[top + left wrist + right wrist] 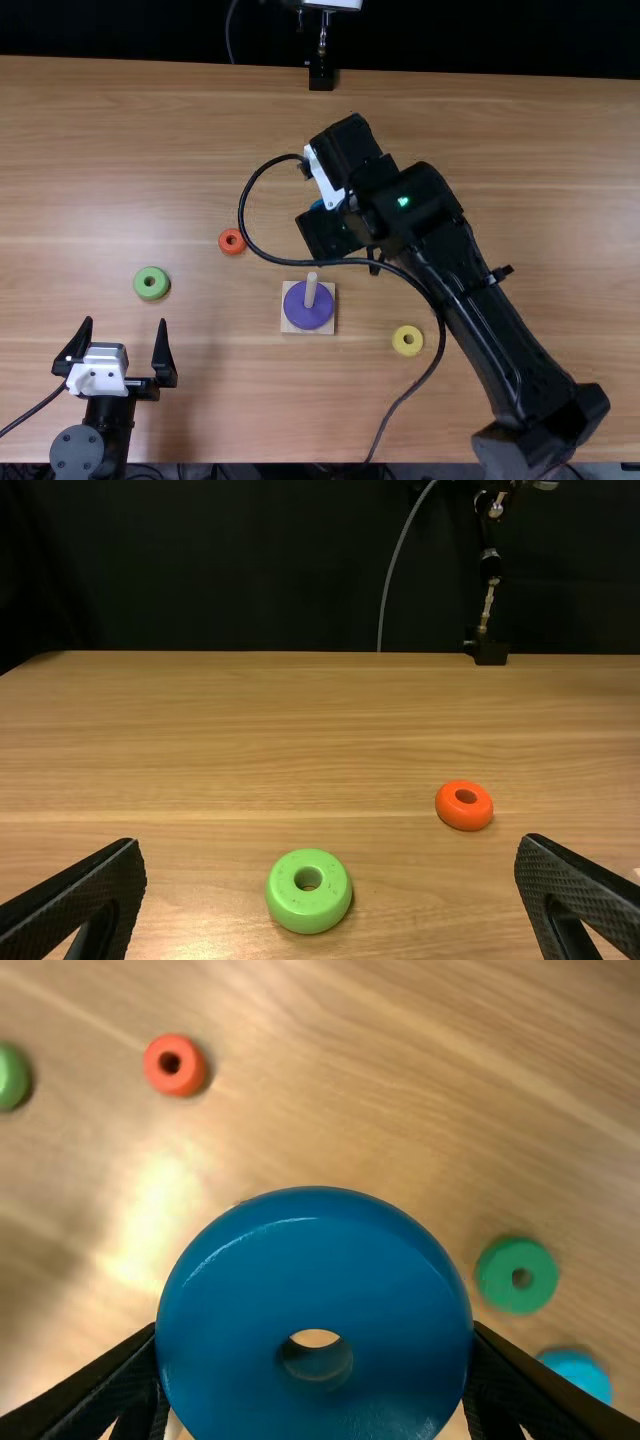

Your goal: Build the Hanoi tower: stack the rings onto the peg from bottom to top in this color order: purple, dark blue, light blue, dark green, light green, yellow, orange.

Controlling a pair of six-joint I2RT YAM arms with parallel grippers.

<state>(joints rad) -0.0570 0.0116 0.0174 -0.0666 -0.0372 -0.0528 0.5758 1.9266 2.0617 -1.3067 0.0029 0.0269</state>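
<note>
My right gripper [328, 236] hangs above the table just behind the peg base; in the right wrist view the gripper [315, 1360] is shut on the dark blue ring [315, 1230]. The purple ring [300, 312] lies around the upright peg [311, 288] on its square base [308, 331]. Resting at lower left, my left gripper [120, 350] stands open; its own view has the gripper [330, 890] with nothing between its fingers. Loose on the table are light green [152, 283], orange [231, 241] and yellow [407, 340] rings, plus dark green [518, 1276] and light blue [578, 1375] rings.
The right arm [480, 300] crosses the table's right half diagonally, with a black cable [430, 365] looping left over the table behind the peg. A black stand [321, 78] is at the table's far edge.
</note>
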